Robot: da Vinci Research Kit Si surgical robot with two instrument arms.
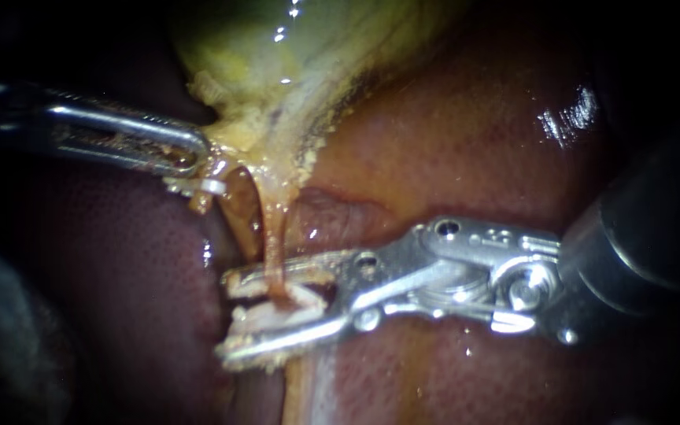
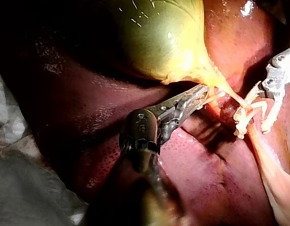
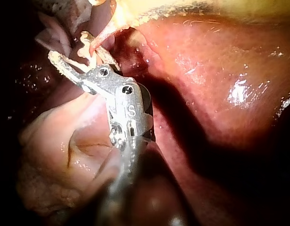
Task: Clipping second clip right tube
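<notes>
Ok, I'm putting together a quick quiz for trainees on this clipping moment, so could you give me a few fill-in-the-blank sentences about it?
1. The left instrument has its pincer shut on the narrow end of the yellow-green ___.
2. The pincer of the right instrument stands ___.
3. Between its two halves runs a thin ___.
4. The dark red tissue beneath it all is the ___.
Missing words: gallbladder; open; tube; liver.
</notes>
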